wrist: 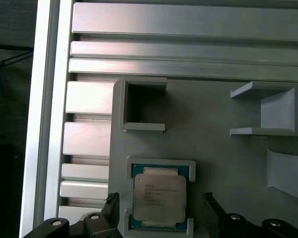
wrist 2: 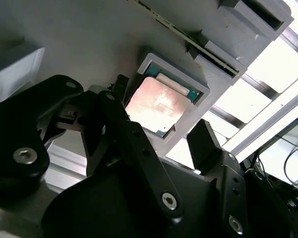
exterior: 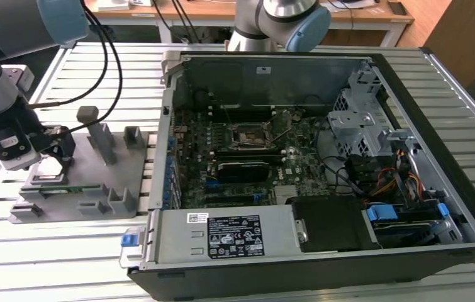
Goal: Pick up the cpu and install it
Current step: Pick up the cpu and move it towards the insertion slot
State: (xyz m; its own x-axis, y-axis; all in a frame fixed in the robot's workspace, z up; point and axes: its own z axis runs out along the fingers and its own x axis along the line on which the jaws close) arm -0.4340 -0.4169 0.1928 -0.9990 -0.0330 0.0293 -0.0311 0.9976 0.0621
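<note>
The cpu (wrist: 159, 198) is a small square chip with a silvery top and a thin green edge. It lies flat in a raised grey pocket of the fixture plate (wrist: 223, 163). In both wrist views my gripper (wrist: 161, 202) hangs just above it, open, with one black fingertip (wrist: 111, 203) on each side of the chip and a gap to each edge. In the second wrist view the cpu (wrist 2: 159, 104) sits between the same fingers of the gripper (wrist 2: 161, 111). In the exterior view the gripper (exterior: 48, 158) is low over the fixture plate (exterior: 82, 195), at that view's left.
An open computer case (exterior: 321, 251) lies to the exterior view's right of the fixture, with its motherboard socket (exterior: 250, 135) exposed. A narrow green memory stick (exterior: 59, 187) and grey upright posts (exterior: 99, 135) stand on the fixture. A second arm (exterior: 279, 19) stands behind the case.
</note>
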